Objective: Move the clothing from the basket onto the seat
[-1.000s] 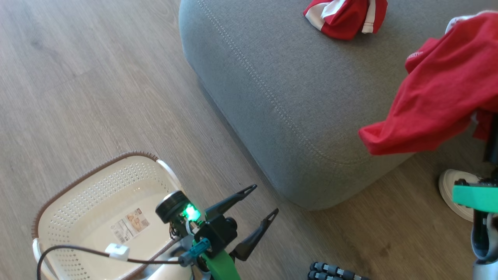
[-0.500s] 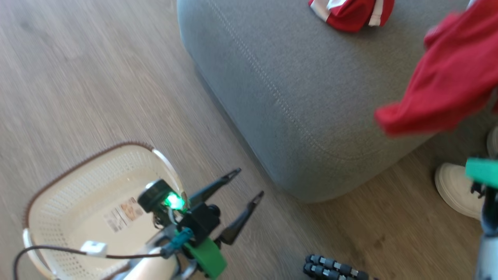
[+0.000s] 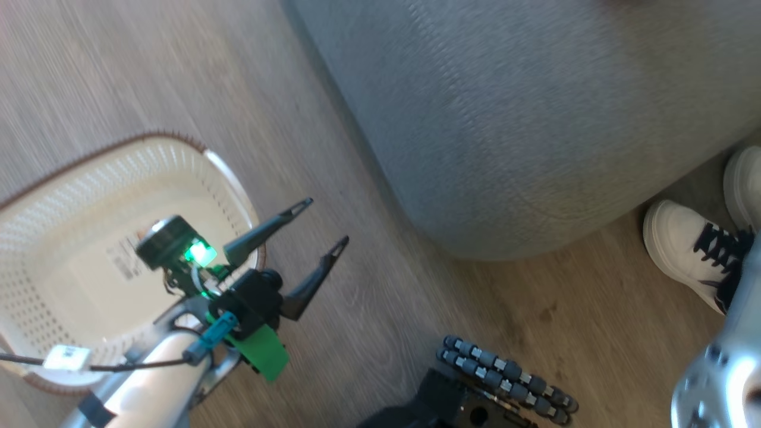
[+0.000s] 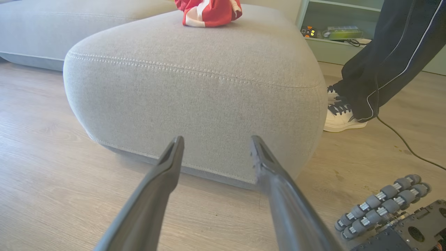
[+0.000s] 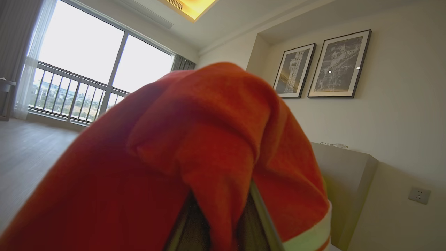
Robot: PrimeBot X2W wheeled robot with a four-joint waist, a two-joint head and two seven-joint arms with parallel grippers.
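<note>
Pale wood-plank floor [image 3: 107, 83] occupied the upper left; a person's white lace-up shoe [image 3: 684, 249] stood at right. Dark white-piped trouser leg [image 4: 383, 59], upper right. Two black-framed pictures [image 5: 339, 64] hung upper right.

Two red garments [image 4: 208, 12] [image 5: 195, 139], one basket [image 3: 77, 196], one seat [image 4: 195, 76], seemingly two white shoes [image 3: 684, 249].

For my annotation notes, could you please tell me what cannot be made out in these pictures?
Right wrist view: the bright red fabric garment with white-striped trim drapes over the right gripper's fingers, hiding their tips.
Left wrist view: the top edge cuts off the red garment with a broad white stripe on the grey upholstered seat.
Head view: motion blur makes the paper label in the cream perforated plastic basket unreadable.
</note>
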